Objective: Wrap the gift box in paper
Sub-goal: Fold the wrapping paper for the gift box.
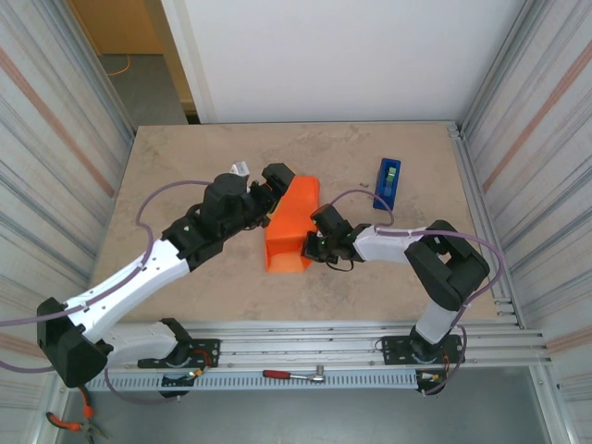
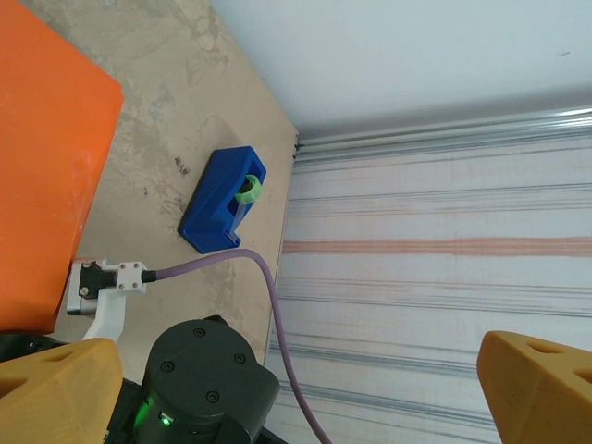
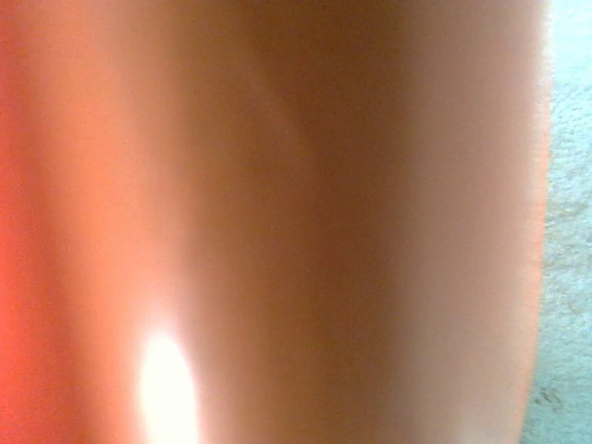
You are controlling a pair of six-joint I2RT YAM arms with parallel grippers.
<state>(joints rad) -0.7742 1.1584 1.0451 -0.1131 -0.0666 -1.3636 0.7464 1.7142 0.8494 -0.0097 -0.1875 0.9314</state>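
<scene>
The orange paper (image 1: 290, 228) stands folded up in a tent shape at the table's middle; the gift box is hidden. My left gripper (image 1: 263, 183) hovers open at the paper's upper left edge. In the left wrist view its yellow fingertips (image 2: 57, 387) sit far apart at the bottom corners, with nothing between them and the paper (image 2: 42, 166) to the left. My right gripper (image 1: 314, 244) is shut and pressed against the paper's lower right side; I cannot tell if it pinches the sheet. The right wrist view is a blurred close-up of orange paper (image 3: 277, 222).
A blue tape dispenser (image 1: 388, 182) with green tape lies at the back right, also visible in the left wrist view as the blue tape dispenser (image 2: 222, 199). Corrugated walls (image 1: 527, 111) flank the table. A ratchet tool (image 1: 294, 375) rests on the front rail.
</scene>
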